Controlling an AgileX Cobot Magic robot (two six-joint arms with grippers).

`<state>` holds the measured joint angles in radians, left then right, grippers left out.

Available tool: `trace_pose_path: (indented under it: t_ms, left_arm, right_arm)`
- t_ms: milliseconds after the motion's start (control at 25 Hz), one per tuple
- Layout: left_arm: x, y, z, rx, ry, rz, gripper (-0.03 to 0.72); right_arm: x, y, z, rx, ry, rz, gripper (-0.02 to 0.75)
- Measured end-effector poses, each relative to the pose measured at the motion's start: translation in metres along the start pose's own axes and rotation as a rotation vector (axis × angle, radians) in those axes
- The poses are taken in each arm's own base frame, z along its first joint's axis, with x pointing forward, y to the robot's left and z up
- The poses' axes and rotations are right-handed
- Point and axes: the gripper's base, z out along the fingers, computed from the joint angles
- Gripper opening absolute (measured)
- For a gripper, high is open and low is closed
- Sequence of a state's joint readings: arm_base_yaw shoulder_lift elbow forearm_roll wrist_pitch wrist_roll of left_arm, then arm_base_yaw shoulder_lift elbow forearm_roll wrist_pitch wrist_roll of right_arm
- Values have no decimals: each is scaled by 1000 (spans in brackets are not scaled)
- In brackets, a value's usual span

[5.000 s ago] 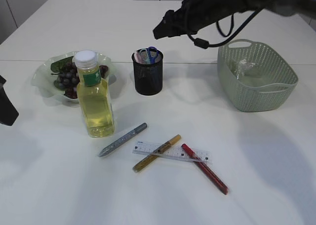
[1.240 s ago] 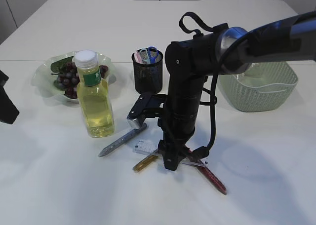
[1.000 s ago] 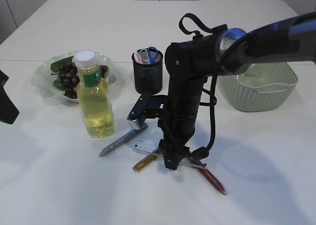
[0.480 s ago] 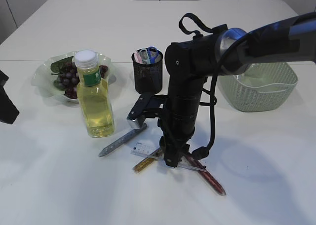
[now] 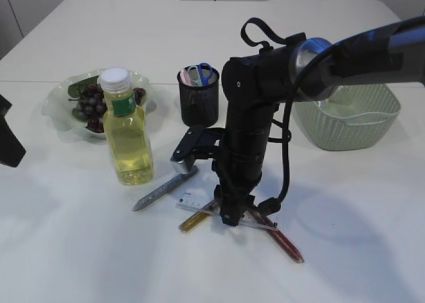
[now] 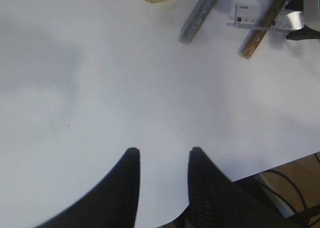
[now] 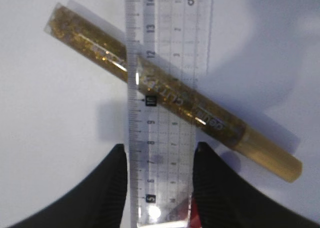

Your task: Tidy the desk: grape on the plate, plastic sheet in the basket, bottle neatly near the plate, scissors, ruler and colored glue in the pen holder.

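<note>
Right wrist view is showing my right hand (image 7: 156, 160) opening its two dark fingers at the long edges of the clear ruler (image 7: 167, 48), which is lying on the white desk (image 7: 45, 138). The gold glue stick (image 7: 172, 90) is lying slantwise across the ruler, and a bit of red is peeking out under the ruler's near end.

From outside, my right arm is standing nearly upright over the ruler (image 5: 196, 202). The silver glue stick (image 5: 163, 189) is lying just left of the ruler, the red glue stick (image 5: 279, 235) is angling off to its right, and the bottle (image 5: 126, 130) is standing beyond the silver one, beside the plate (image 5: 56, 103) of grapes (image 5: 89, 108). The pen holder (image 5: 198, 100) with scissors (image 5: 198, 71) is behind the ruler, the basket (image 5: 352, 117) far to its right.

My left hand (image 6: 162, 155) is hanging open over bare desk, holding nothing.
</note>
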<state>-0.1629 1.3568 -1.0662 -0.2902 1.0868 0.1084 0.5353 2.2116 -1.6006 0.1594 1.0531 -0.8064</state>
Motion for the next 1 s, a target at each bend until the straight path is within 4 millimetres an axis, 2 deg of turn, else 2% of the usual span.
trace_pose_path:
  t_ms: [240, 760, 1000]
  left_arm:
    - [0, 0, 0, 0, 0, 0, 242]
    - [0, 0, 0, 0, 0, 0, 240]
    - [0, 0, 0, 0, 0, 0, 239]
  right_arm:
    - [0, 0, 0, -4, 1, 1, 382]
    - [1, 0, 4, -11, 9, 10, 385]
    - [1, 0, 5, -13, 11, 14, 352]
